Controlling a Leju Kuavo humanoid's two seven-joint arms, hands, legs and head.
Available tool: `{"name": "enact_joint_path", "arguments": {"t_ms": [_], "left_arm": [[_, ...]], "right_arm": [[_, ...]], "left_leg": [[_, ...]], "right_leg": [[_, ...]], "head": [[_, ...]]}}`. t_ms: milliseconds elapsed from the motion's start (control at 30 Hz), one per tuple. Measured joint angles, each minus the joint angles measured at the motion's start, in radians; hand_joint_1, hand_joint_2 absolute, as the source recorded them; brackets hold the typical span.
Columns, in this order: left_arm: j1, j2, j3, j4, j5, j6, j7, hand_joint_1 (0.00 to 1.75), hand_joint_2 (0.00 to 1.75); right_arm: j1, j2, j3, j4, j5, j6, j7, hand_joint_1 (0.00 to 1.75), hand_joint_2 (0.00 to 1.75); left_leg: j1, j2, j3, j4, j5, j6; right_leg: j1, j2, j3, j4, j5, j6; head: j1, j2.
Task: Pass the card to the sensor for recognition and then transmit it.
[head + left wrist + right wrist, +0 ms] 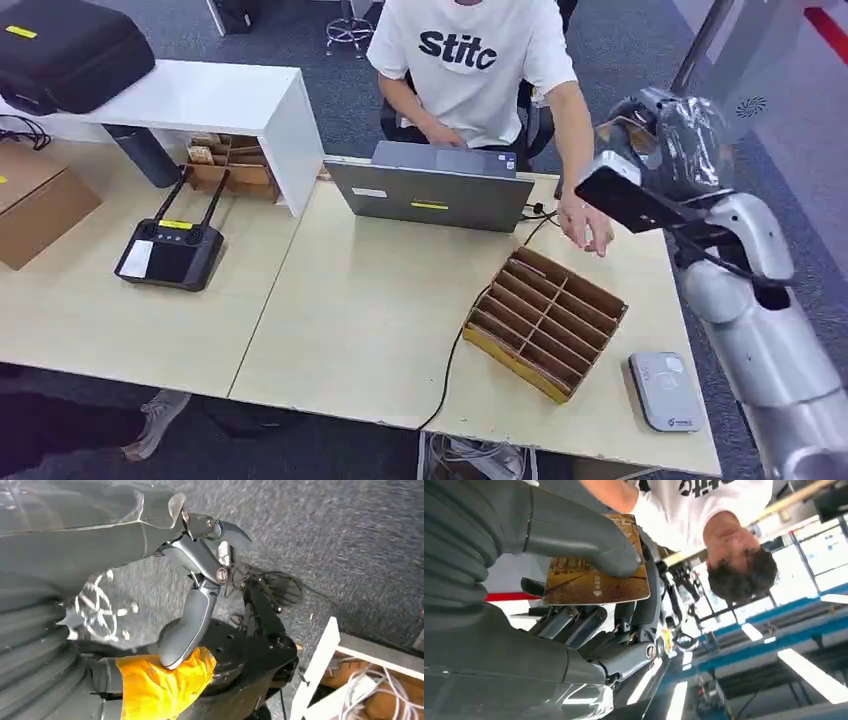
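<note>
Your right hand (655, 150) is raised at the far right side of the counter (360, 310), above its back corner, and it holds the card (596, 572). In the right wrist view you can see the thick grey thumb (584, 542) pressed flat on the face of the gold-brown card, with the darker fingers (574, 625) behind it, so the card is pinched between them. From the head view the card shows as a small brown piece between the fingers.

That person sits behind the counter in a white T-shirt, and the person's hand (588, 222) is stretched out over the counter, just below and beside the card, fingers spread, not touching it.

The sensor (665, 390), a flat grey box with rounded corners, lies on the near right corner of the counter, well apart from the raised card. Next to it sits a brown divided cardboard tray (545, 320), set at an angle, with a black cable (450, 370) running along its left side to the counter's front edge. A grey laptop (430, 190) stands at the back edge in front of the person, and a black controller with two antennas (170, 250) lies toward the left.

Your left hand (200, 570) hangs low over grey carpet; it is open and holds nothing.
</note>
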Motion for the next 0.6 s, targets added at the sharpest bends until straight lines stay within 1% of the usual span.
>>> {"name": "enact_joint_path", "arguments": {"t_ms": [100, 167, 267, 400, 600], "left_arm": [[-0.042, 0.003, 0.061, 0.048, -0.058, -0.038, -0.023, 0.0, 1.75], [-0.07, 0.006, 0.1, 0.083, -0.093, -0.055, -0.041, 0.0, 1.75], [-0.104, 0.013, 0.138, 0.127, -0.11, -0.064, -0.054, 0.0, 1.75], [-0.124, 0.016, 0.168, 0.163, -0.119, -0.067, -0.06, 0.0, 1.75], [-0.135, 0.019, 0.188, 0.187, -0.125, -0.072, -0.063, 0.0, 1.75]], "right_arm": [[-0.113, 0.054, 0.048, 0.104, -0.004, 0.032, 0.032, 1.75, 1.75], [-0.189, 0.096, 0.083, 0.187, -0.001, 0.07, 0.066, 1.75, 1.75], [-0.265, 0.143, 0.119, 0.288, 0.004, 0.082, 0.084, 1.75, 1.75], [-0.312, 0.18, 0.148, 0.363, 0.004, 0.08, 0.084, 1.75, 1.75], [-0.333, 0.202, 0.169, 0.409, 0.003, 0.083, 0.085, 1.75, 1.75]], "left_leg": [[0.0, -0.001, 0.0, 0.0, 0.001, -0.001], [0.0, -0.001, 0.0, 0.0, 0.002, -0.002], [0.0, -0.001, 0.0, 0.0, 0.002, -0.002], [0.0, -0.002, 0.0, 0.0, 0.002, -0.002], [0.0, -0.002, -0.001, 0.0, 0.002, -0.002]], "right_leg": [[0.0, -0.001, 0.0, 0.001, 0.001, -0.001], [0.0, 0.0, -0.001, 0.002, 0.001, -0.001], [0.0, -0.001, -0.001, 0.002, 0.001, -0.001], [0.0, -0.001, -0.002, 0.002, 0.001, -0.001], [0.0, -0.001, -0.002, 0.001, 0.001, -0.001]], "head": [[-0.001, 0.0], [-0.001, 0.0], [0.0, 0.0], [0.0, 0.0], [0.0, 0.0]]}}
